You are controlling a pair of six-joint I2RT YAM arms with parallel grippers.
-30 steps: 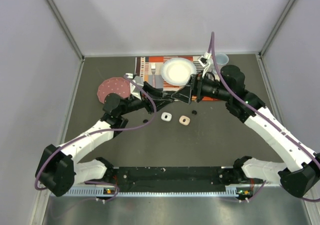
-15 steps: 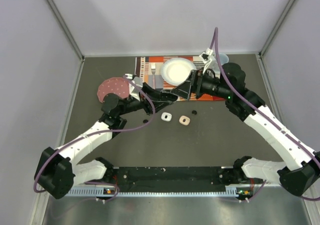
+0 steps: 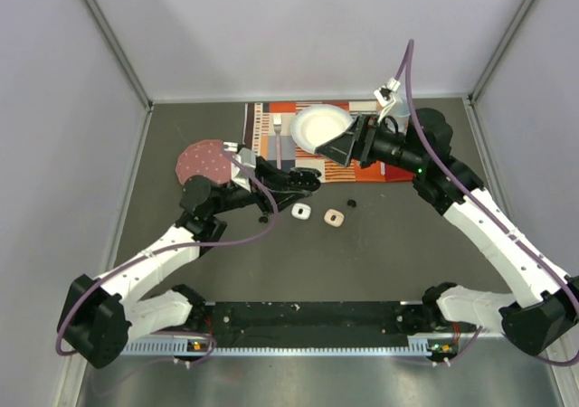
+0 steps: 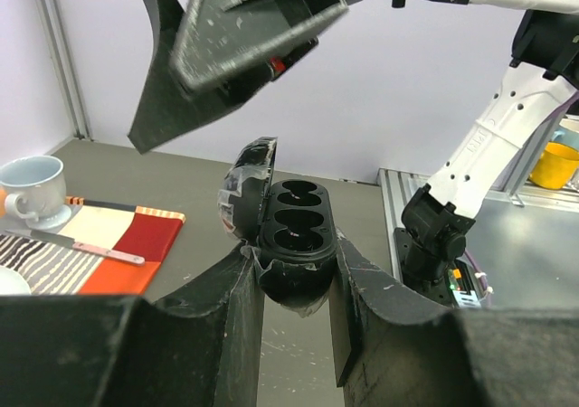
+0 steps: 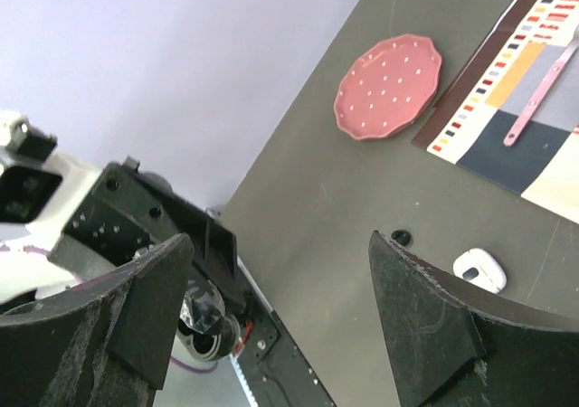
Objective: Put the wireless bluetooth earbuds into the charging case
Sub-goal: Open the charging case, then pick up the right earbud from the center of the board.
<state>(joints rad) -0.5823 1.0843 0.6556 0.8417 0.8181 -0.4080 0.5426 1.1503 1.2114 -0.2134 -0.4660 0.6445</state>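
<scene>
The left gripper is pressed together on the charging case, a finger against each side of its black body, holding it up off the table. The case's lid stands open to the left, and what look like three dark oval recesses show in a row. The right gripper is spread wide and hangs in the air just above and beyond the case, apart from it; its wrist view looks straight between the two fingers down to the tabletop. On the table in front of the held case lie one small white piece and one small pale pink piece side by side, and the wireless bluetooth earbuds: two black buds set apart, one to the right of the pink piece, the other to the left of the white piece. Farther back there is one speckled pink plate, one white plate on one striped placemat, one fork on that mat, and one pale cup.
</scene>
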